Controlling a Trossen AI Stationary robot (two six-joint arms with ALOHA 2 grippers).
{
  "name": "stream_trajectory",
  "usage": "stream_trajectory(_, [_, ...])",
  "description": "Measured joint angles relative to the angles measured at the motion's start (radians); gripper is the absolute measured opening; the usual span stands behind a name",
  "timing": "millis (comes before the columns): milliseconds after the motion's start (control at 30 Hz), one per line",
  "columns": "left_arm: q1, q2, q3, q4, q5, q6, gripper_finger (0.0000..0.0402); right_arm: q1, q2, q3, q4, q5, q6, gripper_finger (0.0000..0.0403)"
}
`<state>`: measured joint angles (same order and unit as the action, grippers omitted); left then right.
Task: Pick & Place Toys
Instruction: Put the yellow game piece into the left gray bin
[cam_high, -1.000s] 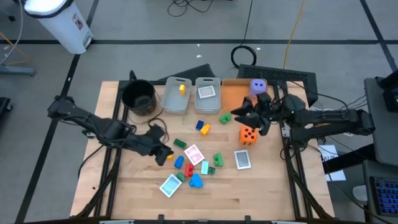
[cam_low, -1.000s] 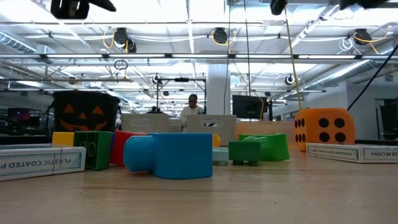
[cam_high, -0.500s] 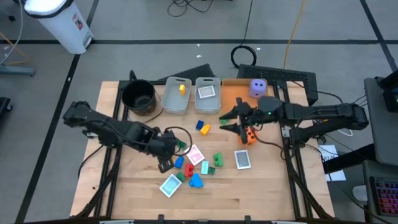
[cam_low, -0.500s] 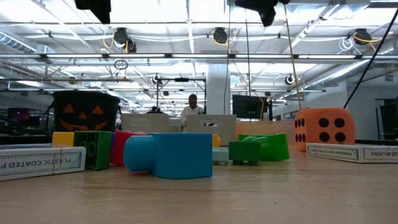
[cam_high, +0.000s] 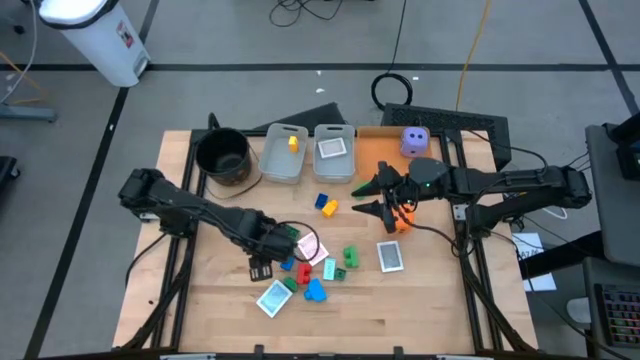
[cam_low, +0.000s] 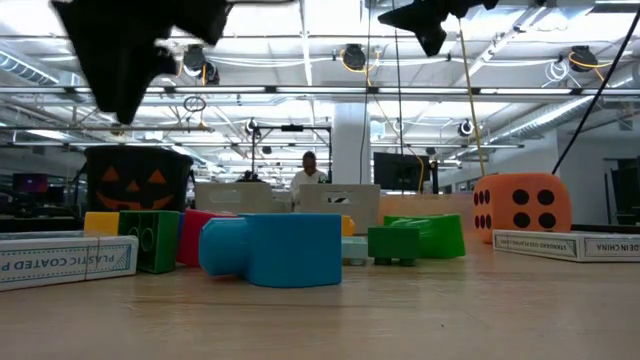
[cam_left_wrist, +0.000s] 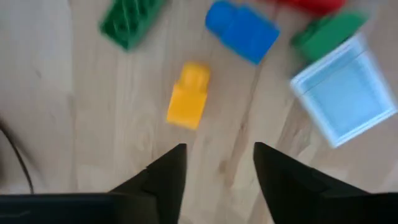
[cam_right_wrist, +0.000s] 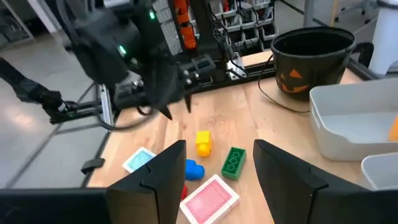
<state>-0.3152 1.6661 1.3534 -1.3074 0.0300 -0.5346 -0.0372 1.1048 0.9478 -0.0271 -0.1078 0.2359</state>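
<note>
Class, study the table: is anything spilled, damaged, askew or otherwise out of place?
Nothing looks damaged or spilled. The blocks and cards lie loose on the table, awaiting sorting. One oddity: the black pot has a jack-o'-lantern face. Both the left tool and right tool are open, empty.

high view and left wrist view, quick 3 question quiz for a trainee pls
1. True or false: the purple die sits in the pot.
2. Which block lies just ahead of the open left gripper? A red, B yellow, C orange.
3. Fill in: the bin next to the tray holds a ____.
Key: 1 false; 2 B, the yellow block; 3 card.
</note>
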Motion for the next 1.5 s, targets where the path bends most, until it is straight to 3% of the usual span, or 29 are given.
stream_trajectory(200, [0.006,-0.017,-0.136,0.041,0.030,-0.012,0.0270,0.000,-0.007,-0.001,-0.005,0.000,0.040,0.0180])
stream_trajectory(400, [0.006,-0.019,-0.212,0.153,0.054,0.076,0.0302,0.000,-0.007,-0.001,-0.008,-0.001,0.040,0.0180])
stream_trajectory(1033, [0.042,-0.019,-0.323,0.378,-0.065,0.172,0.0260,0.000,-0.007,-0.001,-0.008,0.003,0.074,0.0180])
stream_trajectory(1500, [0.080,-0.019,-0.393,0.447,-0.012,0.201,0.0251,0.000,-0.007,-0.001,-0.008,0.008,0.074,0.0180])
